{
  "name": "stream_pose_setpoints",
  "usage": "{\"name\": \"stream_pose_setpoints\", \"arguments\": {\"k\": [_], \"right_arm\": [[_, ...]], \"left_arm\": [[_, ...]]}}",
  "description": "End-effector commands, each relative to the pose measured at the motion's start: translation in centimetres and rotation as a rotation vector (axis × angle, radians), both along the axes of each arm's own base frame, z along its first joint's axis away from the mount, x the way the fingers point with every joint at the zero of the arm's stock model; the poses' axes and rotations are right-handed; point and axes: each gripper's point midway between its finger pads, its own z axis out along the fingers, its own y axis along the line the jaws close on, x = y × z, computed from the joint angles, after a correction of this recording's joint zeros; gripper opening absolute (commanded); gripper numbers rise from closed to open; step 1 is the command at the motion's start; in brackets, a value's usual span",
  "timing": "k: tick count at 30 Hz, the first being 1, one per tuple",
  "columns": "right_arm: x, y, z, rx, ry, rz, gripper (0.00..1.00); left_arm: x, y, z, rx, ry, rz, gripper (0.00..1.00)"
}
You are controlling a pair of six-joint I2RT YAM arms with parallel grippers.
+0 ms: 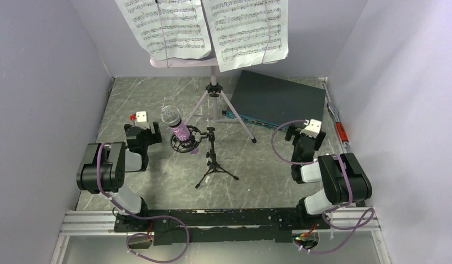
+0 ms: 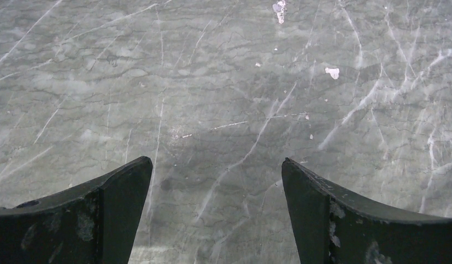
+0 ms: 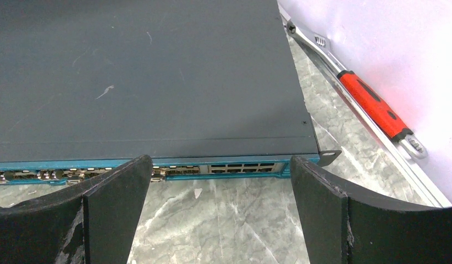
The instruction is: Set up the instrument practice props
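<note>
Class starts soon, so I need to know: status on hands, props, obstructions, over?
Left hand open over bare table; right hand open, facing box. Mic in ring of small tripod, pages on stand. Nothing blocking either hand.

Overhead view spans table [image 1: 262, 187]; wrist views (close) downward.

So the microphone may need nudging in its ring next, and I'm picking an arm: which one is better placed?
Left, I'd say. The left gripper, open above the table, sits just beside the microphone. The right gripper, also open, faces the flat box, with the small tripod between it and the microphone.
</note>
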Motion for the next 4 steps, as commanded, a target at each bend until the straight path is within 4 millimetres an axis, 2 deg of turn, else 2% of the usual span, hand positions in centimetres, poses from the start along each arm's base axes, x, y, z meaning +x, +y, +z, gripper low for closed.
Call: {"name": "stream_pose_setpoints", "arguments": {"k": [1,4], "right_arm": [[0.89,0.13,1.24,0.022,-0.048,0.006,1.00],[0.68,-0.01,1.36,0.015,-0.057,0.003,1.00]], "left_arm": [[0.86,0.08,1.03,0.008,-0.036,-0.006,0.94],[0.87,0.08,1.07,0.008,-0.036,-0.006,0.94]]}}
